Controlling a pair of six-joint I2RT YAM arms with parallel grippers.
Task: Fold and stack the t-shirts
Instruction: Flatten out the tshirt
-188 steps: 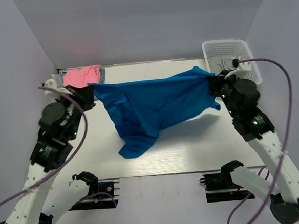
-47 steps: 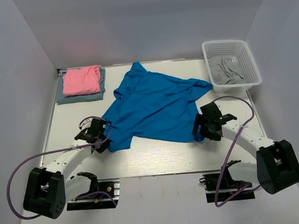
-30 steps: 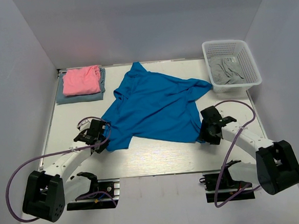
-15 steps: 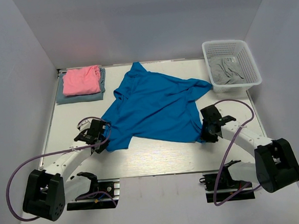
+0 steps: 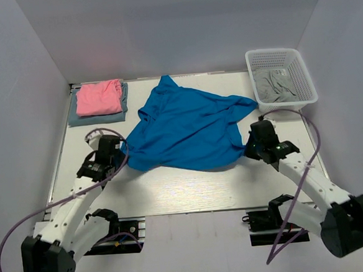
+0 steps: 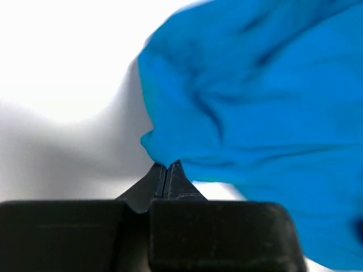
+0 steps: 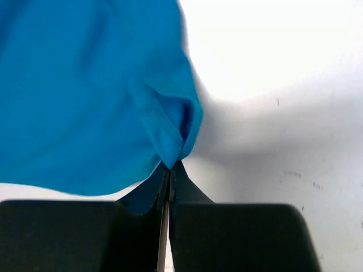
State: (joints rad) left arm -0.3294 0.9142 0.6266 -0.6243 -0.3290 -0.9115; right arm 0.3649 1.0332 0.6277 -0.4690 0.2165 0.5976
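The bright blue t-shirt (image 5: 187, 128) lies spread and rumpled across the middle of the surface (image 5: 191, 188), its collar end pointing to the far edge. The left end effector (image 6: 166, 168) sits at the shirt's near left corner. Its fingers are pressed together on a small pinch of blue cloth, and the rest of the shirt runs away from them to the right. The right end effector (image 7: 170, 166) is at the near right corner, likewise clenched on a folded nub of the blue hem, with the shirt spreading off to its left. Both corners look drawn up a little from the surface. At the far left corner the pink t-shirt (image 5: 99, 97) lies folded on top of the grey-blue t-shirt (image 5: 93, 120), well apart from both arms. A white basket (image 5: 274, 51) at the far right holds a grey cloth (image 5: 276, 87).
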